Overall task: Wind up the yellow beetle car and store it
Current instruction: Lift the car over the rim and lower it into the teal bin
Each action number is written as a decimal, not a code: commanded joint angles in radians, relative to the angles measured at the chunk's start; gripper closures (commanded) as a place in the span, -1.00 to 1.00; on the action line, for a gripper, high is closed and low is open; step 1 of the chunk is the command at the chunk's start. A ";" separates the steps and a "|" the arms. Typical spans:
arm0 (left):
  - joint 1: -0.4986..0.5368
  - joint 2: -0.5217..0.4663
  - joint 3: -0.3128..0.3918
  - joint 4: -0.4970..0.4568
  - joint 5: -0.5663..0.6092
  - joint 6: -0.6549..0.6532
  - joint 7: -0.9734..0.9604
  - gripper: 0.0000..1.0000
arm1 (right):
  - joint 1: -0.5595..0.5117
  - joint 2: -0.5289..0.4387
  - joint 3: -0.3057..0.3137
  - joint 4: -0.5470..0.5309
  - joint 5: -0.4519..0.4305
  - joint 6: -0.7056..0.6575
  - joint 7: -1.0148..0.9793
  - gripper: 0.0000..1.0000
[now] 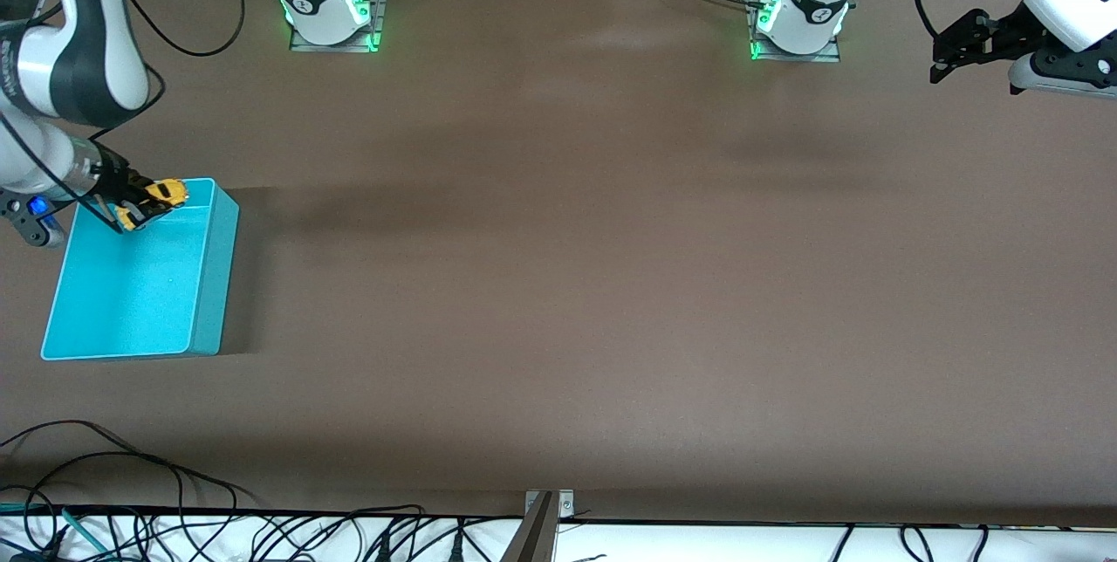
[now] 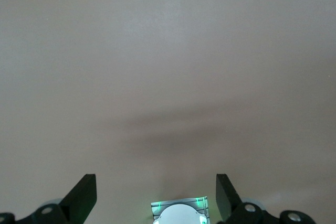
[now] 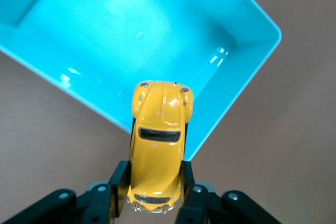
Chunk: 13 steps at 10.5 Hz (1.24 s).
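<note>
Right hand (image 1: pixel 131 206) grips yellow beetle car (image 1: pixel 161 193) over turquoise bin (image 1: pixel 214 283).

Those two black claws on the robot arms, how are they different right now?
The right gripper is shut on the yellow beetle car; the left gripper is open and holds nothing. The right gripper hangs over the turquoise bin, at the rim nearest the robots' bases; the left gripper waits over bare table at the left arm's end. Both are black two-finger claws.
</note>
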 commanded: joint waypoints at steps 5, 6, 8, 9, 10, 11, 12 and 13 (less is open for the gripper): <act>0.000 0.002 -0.001 0.013 -0.015 -0.016 -0.004 -1.00 | -0.156 0.275 -0.002 0.026 0.007 0.280 -0.208 0.80; 0.000 0.002 -0.001 0.013 -0.015 -0.016 -0.004 -1.00 | -0.165 0.304 -0.002 0.026 0.009 0.312 -0.206 0.80; -0.002 0.000 -0.001 0.013 -0.015 -0.016 -0.004 -1.00 | -0.174 0.318 -0.001 0.024 0.007 0.325 -0.202 -0.38; -0.002 0.000 -0.002 0.013 -0.015 -0.016 -0.005 -1.00 | -0.170 0.314 0.001 0.027 0.007 0.320 -0.196 -0.99; -0.002 0.000 -0.002 0.013 -0.015 -0.016 -0.005 -1.00 | -0.165 0.303 0.006 0.030 0.006 0.314 -0.203 -1.00; -0.002 0.002 -0.005 0.013 -0.015 -0.016 -0.005 -1.00 | -0.157 0.274 0.007 0.041 0.006 0.279 -0.208 -1.00; 0.000 0.002 -0.006 0.013 -0.015 -0.016 -0.005 -1.00 | -0.157 0.236 0.007 0.070 0.004 0.204 -0.214 -1.00; 0.000 0.002 -0.004 0.013 -0.015 -0.016 -0.005 -1.00 | -0.156 0.206 0.007 0.137 0.003 0.081 -0.220 -1.00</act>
